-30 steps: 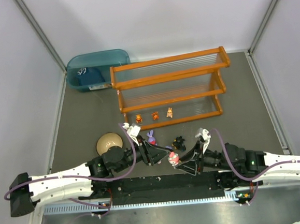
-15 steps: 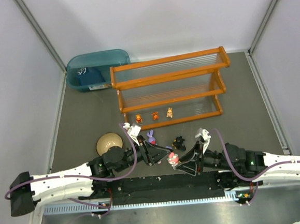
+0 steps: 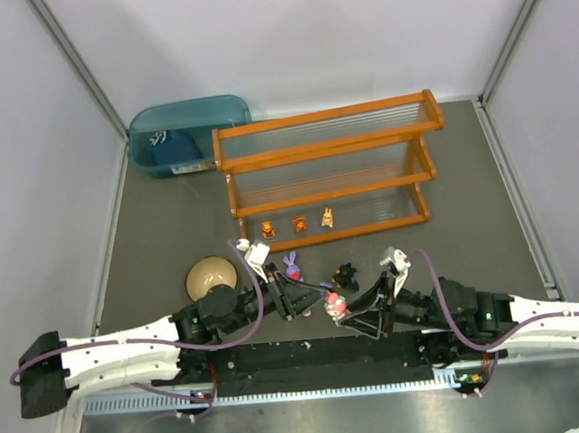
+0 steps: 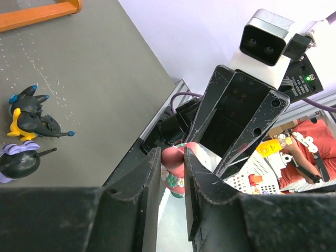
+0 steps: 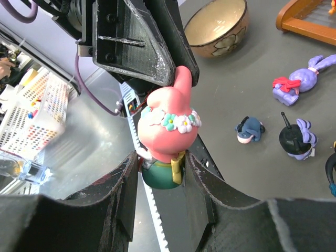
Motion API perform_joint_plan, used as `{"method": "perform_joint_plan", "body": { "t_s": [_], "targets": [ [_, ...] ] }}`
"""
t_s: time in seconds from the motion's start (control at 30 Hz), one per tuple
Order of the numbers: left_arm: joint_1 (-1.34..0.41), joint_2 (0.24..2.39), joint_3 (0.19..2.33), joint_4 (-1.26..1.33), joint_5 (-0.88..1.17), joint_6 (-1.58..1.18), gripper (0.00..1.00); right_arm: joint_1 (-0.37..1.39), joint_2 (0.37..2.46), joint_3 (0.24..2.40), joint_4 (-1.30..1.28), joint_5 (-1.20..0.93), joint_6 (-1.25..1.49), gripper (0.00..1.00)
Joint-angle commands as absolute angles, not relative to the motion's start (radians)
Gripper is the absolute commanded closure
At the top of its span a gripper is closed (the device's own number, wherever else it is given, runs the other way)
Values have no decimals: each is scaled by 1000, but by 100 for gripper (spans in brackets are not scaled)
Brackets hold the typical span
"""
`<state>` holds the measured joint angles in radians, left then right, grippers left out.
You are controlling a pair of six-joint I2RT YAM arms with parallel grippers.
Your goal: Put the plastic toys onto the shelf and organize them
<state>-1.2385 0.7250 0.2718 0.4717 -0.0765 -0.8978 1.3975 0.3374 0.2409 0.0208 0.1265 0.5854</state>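
At the near edge of the table point(image 3: 471, 222), above the rail where the arms are fixed, the two grippers meet nose to nose around the pink toy point(image 5: 165, 128). The right gripper point(image 5: 161, 168) is clamped on its green base and carries it in the air. The left gripper point(image 4: 172, 155) has its fingers narrowly around the head; whether they press already or only enclose it, I cannot tell. To me this looks like a handing over from one arm to the other, perhaps to get a better hold before placing.

A little further, on the dark grey surface, lie the toys not yet sorted: the blue toy point(image 5: 249, 128), the bunny point(image 3: 292, 266) on its side, and the black toy point(image 3: 345, 272), all near each other. The bowl point(image 3: 211, 277) stands to the left of them.

Behind these stands the shelf point(image 3: 329, 145). Three orange toys point(image 3: 297, 222) are lined up on the left part of its lower tier, with much room beside them. Farthest, at the left corner, is the teal bin point(image 3: 178, 135). Pale walls close the table on three sides.
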Motion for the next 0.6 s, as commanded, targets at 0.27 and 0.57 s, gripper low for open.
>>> {"method": "perform_joint_plan", "body": {
  "t_s": [0.27,0.57],
  "targets": [
    [-1243,802,258,647,-5,-957,90,1385,324,245,101,176,560,100],
    [-1243,784,261,621,15,-942,100,1385,311,253,65,199,563,82]
  ]
}}
